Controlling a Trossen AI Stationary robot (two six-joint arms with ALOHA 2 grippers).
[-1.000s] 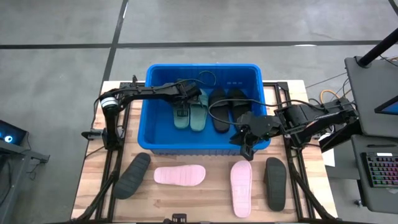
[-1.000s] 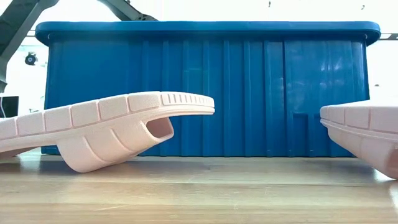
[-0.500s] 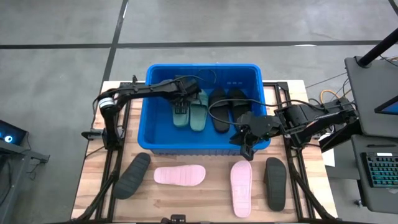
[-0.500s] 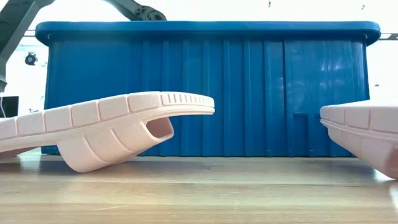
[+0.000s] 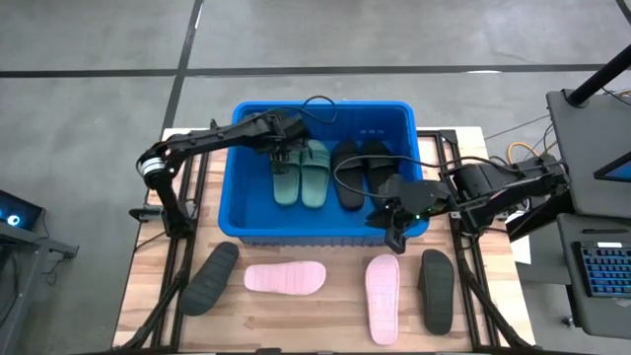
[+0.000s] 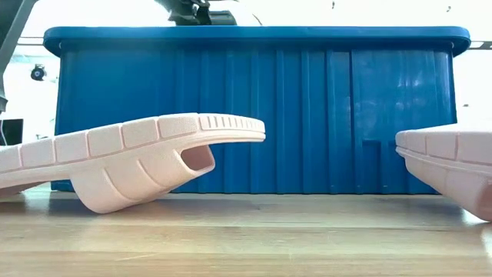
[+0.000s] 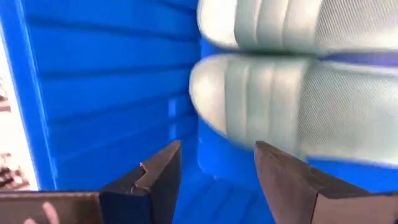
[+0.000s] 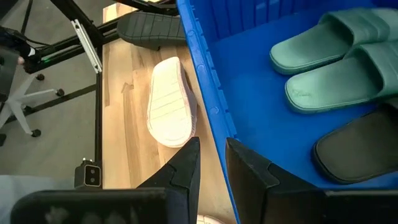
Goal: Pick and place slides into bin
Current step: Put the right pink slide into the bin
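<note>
— Since a second ago, what has changed?

— Over the far left part of the bin (image 5: 246, 232), the left gripper (image 5: 289, 139) has lifted off the green slides (image 5: 302, 175) and spread its fingers; a second ago it was low over them, and now its jaws stand released with nothing between them (the left wrist view shows only blue wall and the two pale green soles past the tips).

— And the other arm?

— Its place has not changed. The right gripper (image 5: 392, 233) hangs at the bin's near right rim, jaws nearly together straddling the blue edge; nothing is lifted in them.

— Where do the slides lie?

— Four are in the bin: the green pair side by side, left of centre, and a black pair (image 5: 359, 175) just to their right. Four are on the table (image 5: 325, 318) in front of it: a charcoal one (image 5: 209, 277) at the left, angled, two pink ones (image 5: 285, 278) in the middle, the second (image 5: 383, 297) lying lengthwise, and another charcoal one (image 5: 437, 290) at the right.
</note>
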